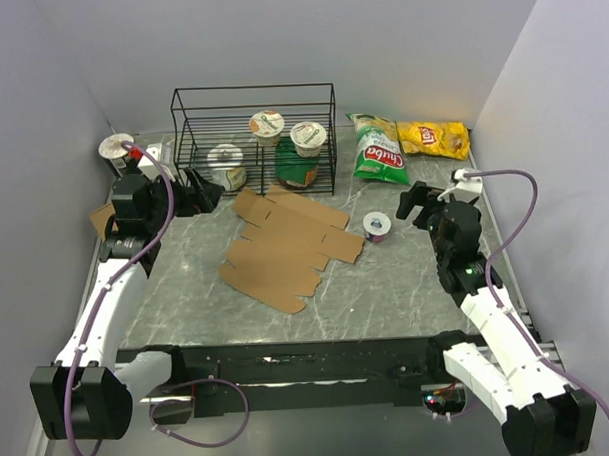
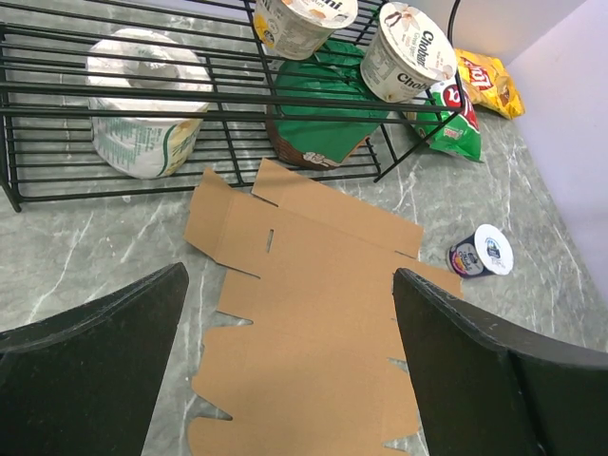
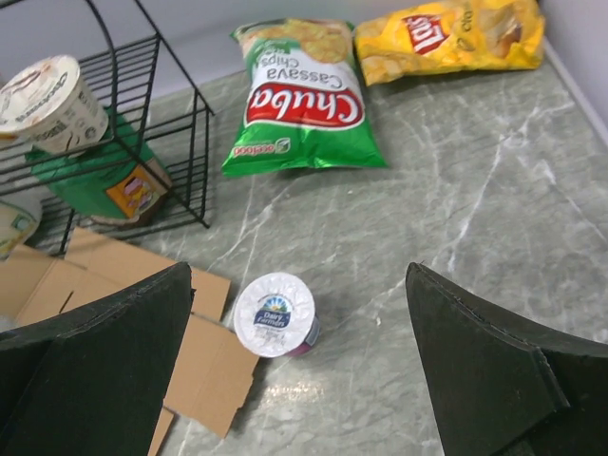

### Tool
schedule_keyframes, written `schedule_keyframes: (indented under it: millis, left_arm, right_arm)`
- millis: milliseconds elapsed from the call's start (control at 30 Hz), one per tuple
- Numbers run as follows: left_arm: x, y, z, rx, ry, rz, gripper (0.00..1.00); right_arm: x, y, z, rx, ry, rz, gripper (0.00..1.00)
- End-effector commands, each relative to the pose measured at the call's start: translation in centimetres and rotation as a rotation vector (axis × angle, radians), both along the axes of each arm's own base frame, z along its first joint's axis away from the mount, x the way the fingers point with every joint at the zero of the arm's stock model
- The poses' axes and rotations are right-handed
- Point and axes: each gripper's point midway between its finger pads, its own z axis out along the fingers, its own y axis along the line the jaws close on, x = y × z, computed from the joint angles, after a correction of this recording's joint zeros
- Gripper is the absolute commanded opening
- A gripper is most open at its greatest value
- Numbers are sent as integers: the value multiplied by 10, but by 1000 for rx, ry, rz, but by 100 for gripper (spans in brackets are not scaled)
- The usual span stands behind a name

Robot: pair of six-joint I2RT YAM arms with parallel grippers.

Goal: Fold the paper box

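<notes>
1. Top external view shows you the paper box (image 1: 290, 246) as a flat die-cut sheet. It lies unfolded on the table (image 1: 407, 284) between the two arms, its far edge just in front of the wire rack (image 1: 256, 140).
2. No flap is raised, so I judge you are at the very start, at the reach toward the sheet.
3. Your left gripper (image 2: 290, 285) hovers near the sheet's far left corner, apart from it, with fingers spread wide and holding nothing.
4. Your right gripper (image 3: 299, 285) is spread just as wide and is also empty. It faces the small yogurt cup (image 1: 376, 224) that stands just beside the sheet's right flap.
5. Next, you likely need one claw down at a flap edge to lift it while the other pins the neighbouring panel. Thin card lying flat offers little to grip.
6. Mind the cup: a low sweep by the right arm could knock it.
</notes>
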Motion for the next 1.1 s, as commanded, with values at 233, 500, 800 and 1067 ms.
schedule_keyframes:
  millis: [233,500,800,1067]
  left_arm:
    - [26,1,45,-79,-54,44,96]
    - [41,-24,37,-155,-44,-94,96]
    - [40,-21,-15,150,74,3,96]
    - [39,-41,-37,126,117,-63,96]
  right_arm:
    - [3,74,25,150,48,328,91]
    - [-29,165,-23,321,300,558,89]
    - [-14,127,-100,424,498,392,76]
    - [-7,133,-157,598,586,298,72]
